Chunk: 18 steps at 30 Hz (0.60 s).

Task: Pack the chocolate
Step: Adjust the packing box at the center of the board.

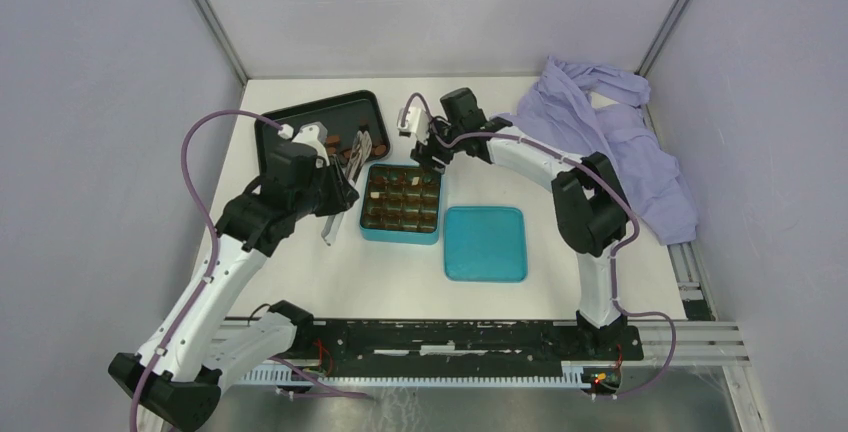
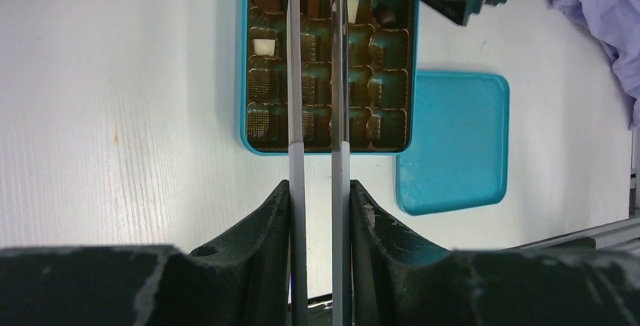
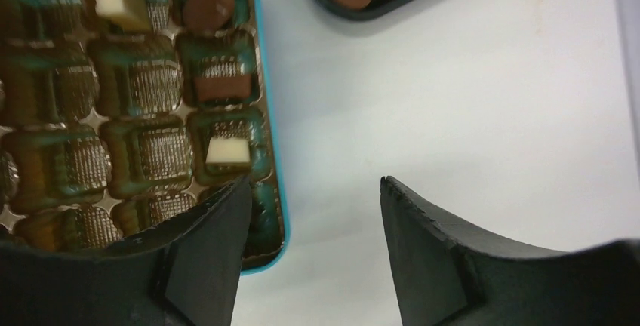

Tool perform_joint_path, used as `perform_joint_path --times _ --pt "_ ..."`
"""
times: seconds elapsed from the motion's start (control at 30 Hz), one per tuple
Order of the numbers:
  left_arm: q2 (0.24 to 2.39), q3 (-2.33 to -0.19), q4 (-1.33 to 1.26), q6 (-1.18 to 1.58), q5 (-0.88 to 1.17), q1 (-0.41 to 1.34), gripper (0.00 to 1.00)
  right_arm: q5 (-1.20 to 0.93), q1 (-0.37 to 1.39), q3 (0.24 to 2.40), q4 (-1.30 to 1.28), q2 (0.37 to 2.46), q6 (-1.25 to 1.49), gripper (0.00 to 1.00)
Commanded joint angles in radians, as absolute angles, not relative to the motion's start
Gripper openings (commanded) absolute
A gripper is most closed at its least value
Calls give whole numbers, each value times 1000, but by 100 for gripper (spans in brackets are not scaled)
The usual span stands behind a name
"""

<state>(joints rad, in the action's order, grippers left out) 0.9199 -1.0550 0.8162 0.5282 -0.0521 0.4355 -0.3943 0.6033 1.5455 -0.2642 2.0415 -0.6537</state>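
Both arms bent inward, one loaded, one empty

The right gripper (image 3: 313, 190) hangs with fingers spread (nothing between them) above the far right corner of the teal square box (image 1: 400, 236). The left gripper (image 2: 319, 190) pinches long silver metal tongs (image 2: 296, 77) beside it. Small brown and white chocolate pieces (image 3: 226, 150) sit in some cells, others on the black tray (image 1: 300, 117).

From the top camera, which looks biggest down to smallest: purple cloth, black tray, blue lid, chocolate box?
1. purple cloth
2. black tray, partly hidden
3. blue lid and chocolate box: look alike, no ranking
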Motion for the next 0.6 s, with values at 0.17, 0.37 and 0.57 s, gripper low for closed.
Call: perform_joint_path --times 0.17,0.37,0.57 --pt "923 -1055 782 536 -77 441 33 -716 463 1682 -406 1943 -498 72" --pt "925 -1041 755 548 -86 440 34 -912 352 1634 -430 1860 -403 72" --pt "941 -1060 751 539 -83 440 34 -945 303 1537 -396 1775 -363 73"
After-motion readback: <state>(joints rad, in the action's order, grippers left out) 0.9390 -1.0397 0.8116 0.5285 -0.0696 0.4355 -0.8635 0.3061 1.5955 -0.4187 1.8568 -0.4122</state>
